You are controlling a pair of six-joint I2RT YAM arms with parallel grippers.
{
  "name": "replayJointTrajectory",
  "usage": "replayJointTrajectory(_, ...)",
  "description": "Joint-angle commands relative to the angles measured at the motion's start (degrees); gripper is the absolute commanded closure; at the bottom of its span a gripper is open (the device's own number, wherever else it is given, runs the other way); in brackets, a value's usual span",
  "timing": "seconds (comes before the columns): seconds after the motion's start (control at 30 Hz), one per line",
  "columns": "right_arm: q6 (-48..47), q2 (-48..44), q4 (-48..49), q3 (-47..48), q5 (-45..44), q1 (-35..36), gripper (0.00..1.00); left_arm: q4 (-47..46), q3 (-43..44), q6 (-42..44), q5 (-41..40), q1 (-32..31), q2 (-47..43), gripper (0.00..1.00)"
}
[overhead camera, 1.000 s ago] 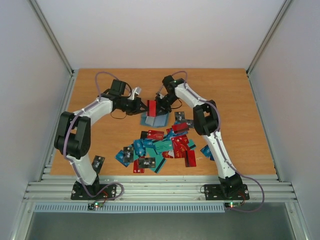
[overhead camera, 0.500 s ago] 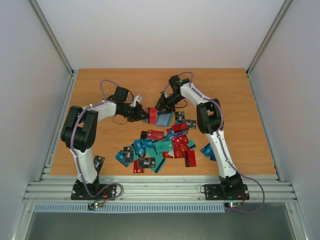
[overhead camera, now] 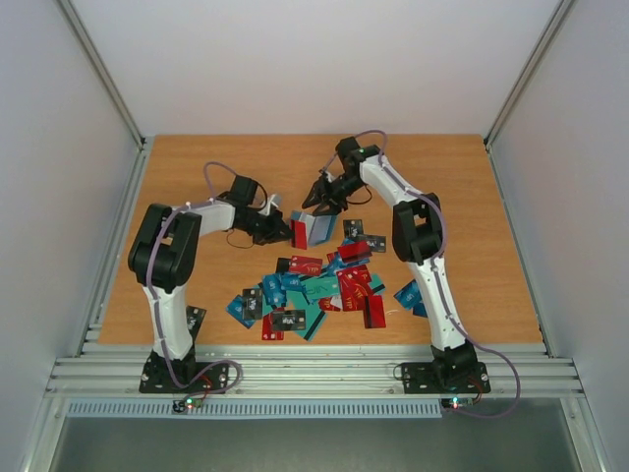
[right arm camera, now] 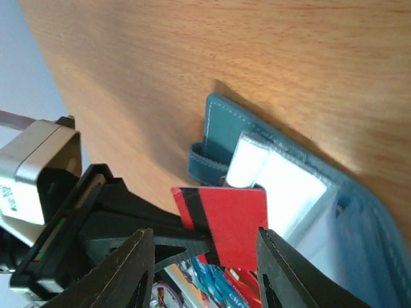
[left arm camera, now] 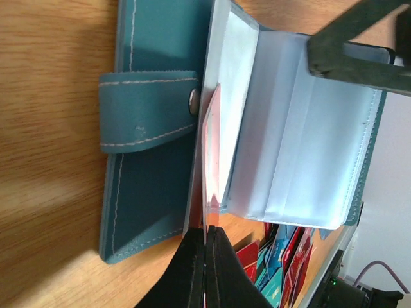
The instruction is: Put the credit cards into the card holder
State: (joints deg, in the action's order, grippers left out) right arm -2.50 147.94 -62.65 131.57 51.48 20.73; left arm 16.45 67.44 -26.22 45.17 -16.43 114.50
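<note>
Well, the left arm reaches low, elbow bent, its gripper (left arm camera: 207,236) pinching a red card (right arm camera: 226,218) edge-on at the open card holder (overhead camera: 320,230), from its 9 o'clock. The right gripper (overhead camera: 322,194) hangs spread and empty at the holder's 12 o'clock. Loose cards (overhead camera: 314,290) lie at 6 o'clock, some with a readable "VIP" print.

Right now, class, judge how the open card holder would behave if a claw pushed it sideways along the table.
The card holder would probably slide rather than tip, since its strapped half lies flat on the smooth wooden table. Its pale inner sleeves look thin and stand up loosely, so they would likely flop over at a touch.
</note>
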Motion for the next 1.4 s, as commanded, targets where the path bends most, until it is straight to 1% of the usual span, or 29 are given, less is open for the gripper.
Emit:
replayJointTrajectory(0.0, 0.54, -6.39, -3.79, 1.63, -4.32, 0.07, 0.55, -2.02, 2.25, -0.91, -2.36, -1.06, 0.94, 1.00)
replayJointTrajectory(0.1, 1.39, -10.82, -4.46, -3.27, -9.62, 0.08, 0.54, -1.95, 2.69, -1.69, -3.66, -1.63, 0.46, 1.00)
replayJointTrajectory(0.3, 6.71, -23.83, 4.06, -23.83, -15.17, 0.10, 0.55, -1.20, 3.29, -2.33, -6.39, -3.20, -1.43, 1.00)
replayJointTrajectory(0.37, 7.51, -26.05, 6.69, -29.00, -15.76, 0.10, 0.55, -1.41, 3.50, -2.81, -6.82, -3.42, -1.60, 1.00)
replayJointTrajectory(0.43, 7.86, -26.57, 8.42, -31.96, -15.57, 0.10, 0.55, -1.21, 4.12, -3.20, -7.18, -3.60, -1.75, 1.00)
replayJointTrajectory(0.57, 6.79, -25.62, 9.20, -32.60, -16.34, 0.10, 0.56, 0.37, 5.93, -3.06, -7.95, -3.70, -1.78, 1.00)
replayJointTrajectory(0.77, 3.54, -22.11, 7.91, -28.69, -17.56, 0.02, 0.57, 1.95, 8.61, -2.84, -8.17, -3.70, -1.38, 1.00)
replayJointTrajectory(0.87, 3.45, -20.73, 7.52, -27.80, -17.88, 0.01, 0.59, 2.77, 9.71, -2.75, -8.08, -3.70, -1.04, 1.00)
replayJointTrajectory(0.9, 1.51, -20.42, 7.54, -27.82, -17.77, -0.03, 0.59, 2.75, 9.90, -2.73, -7.89, -3.72, -1.05, 1.00)
replayJointTrajectory(1.1, 0.08, -17.90, 7.64, -27.43, -17.48, -0.96, 0.69, 3.29, 12.87, -3.08, -7.05, -3.70, 1.02, 1.00)
replayJointTrajectory(1.23, -0.74, -16.18, 7.39, -26.53, -16.79, -1.86, 0.81, 3.72, 15.64, -2.89, -5.74, -3.70, 3.24, 1.00)
replayJointTrajectory(1.37, -2.21, -14.66, 7.05, -25.88, -15.20, -2.39, 0.85, 3.59, 17.86, -2.80, -4.24, -3.70, 5.59, 1.00)
